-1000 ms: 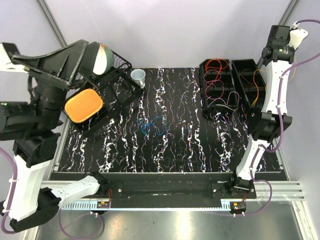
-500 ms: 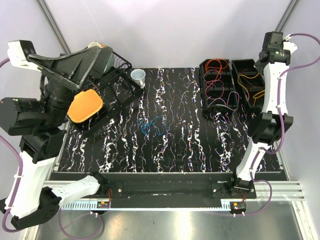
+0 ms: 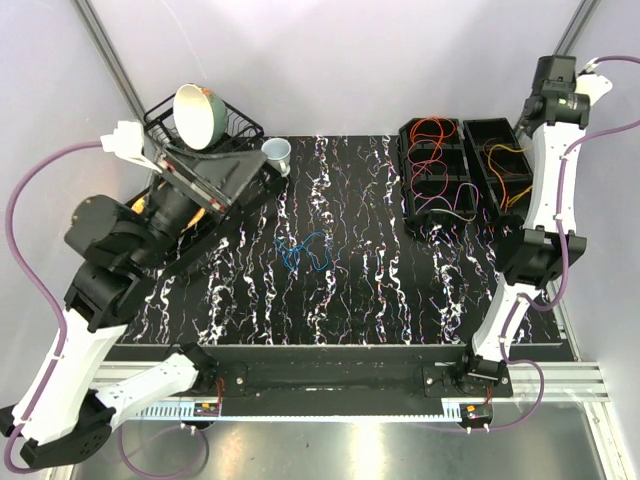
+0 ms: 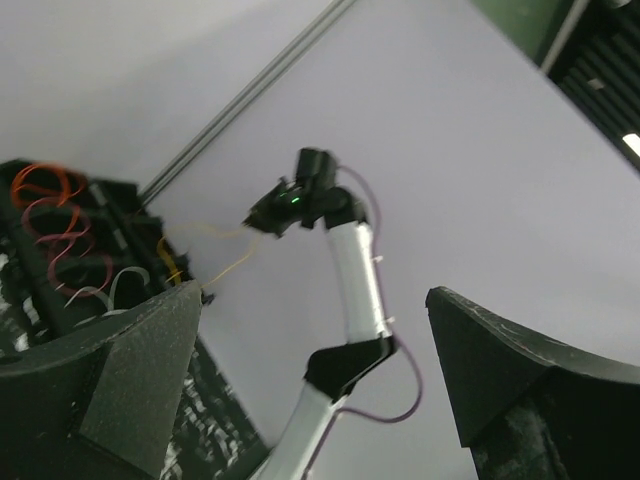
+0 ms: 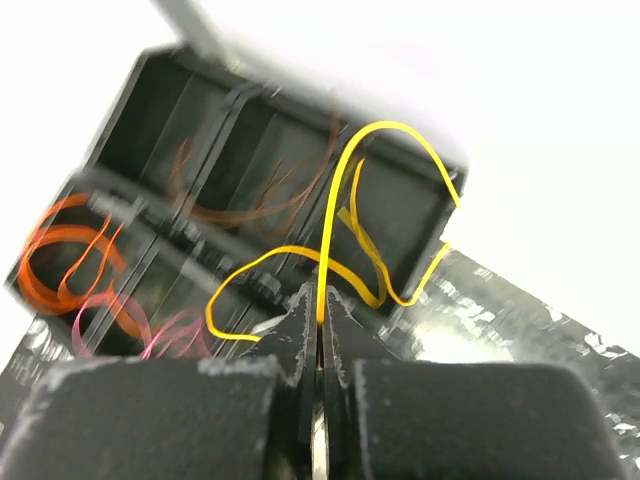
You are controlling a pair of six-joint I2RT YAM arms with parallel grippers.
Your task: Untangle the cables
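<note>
Marbled table (image 3: 380,290) from above: blue cable (image 3: 305,252) lies mid-table, well apart from the raised arms. Left wrist: left gripper (image 4: 315,300) gapes, holding nothing. Right wrist: right gripper (image 5: 320,305) pinches yellow cable (image 5: 345,190) above 2 trays (image 5: 130,130).

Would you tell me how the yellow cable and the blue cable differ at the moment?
The yellow cable is pinched in the shut right gripper; the blue cable lies untouched on the table. The yellow cable hangs in wide open loops, while the blue cable sits in a small flat tangle. Both are thin, flexible wires.
</note>
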